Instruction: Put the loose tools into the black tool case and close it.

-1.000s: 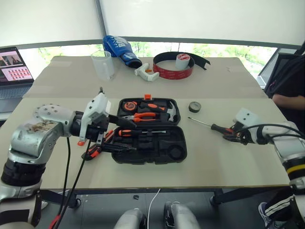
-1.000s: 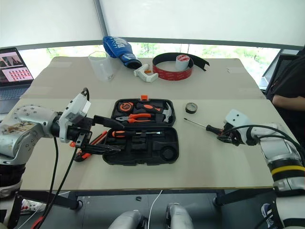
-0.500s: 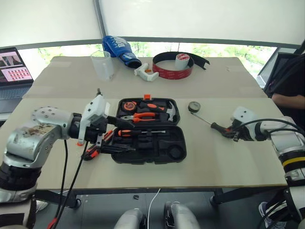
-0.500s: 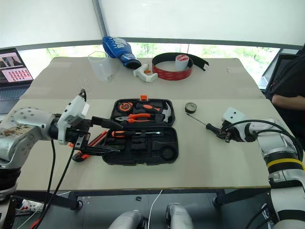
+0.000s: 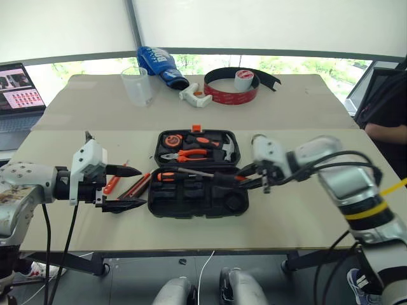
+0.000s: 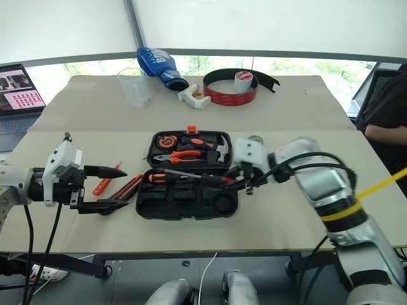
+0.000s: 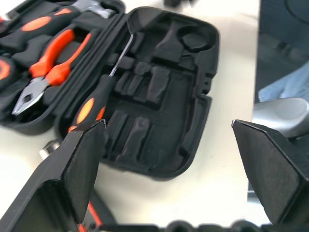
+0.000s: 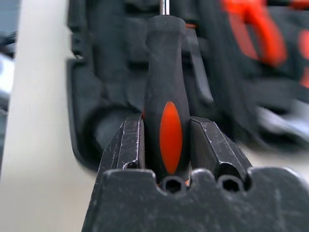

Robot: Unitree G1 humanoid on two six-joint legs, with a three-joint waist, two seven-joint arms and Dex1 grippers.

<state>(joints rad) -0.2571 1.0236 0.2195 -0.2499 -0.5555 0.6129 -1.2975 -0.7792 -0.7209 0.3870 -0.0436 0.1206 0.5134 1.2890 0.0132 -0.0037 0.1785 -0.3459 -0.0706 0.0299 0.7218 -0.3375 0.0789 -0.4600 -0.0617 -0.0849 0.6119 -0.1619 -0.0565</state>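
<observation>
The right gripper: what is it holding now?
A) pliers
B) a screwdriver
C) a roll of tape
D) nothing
B: the right gripper is shut on the black and orange handle of a screwdriver, held over the open tool case.

Open black tool case (image 5: 197,190), orange-black screwdriver (image 8: 165,116) above its slots.

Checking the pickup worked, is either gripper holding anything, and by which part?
The right gripper holds a long screwdriver by its orange-black handle. The left gripper holds nothing.
</observation>
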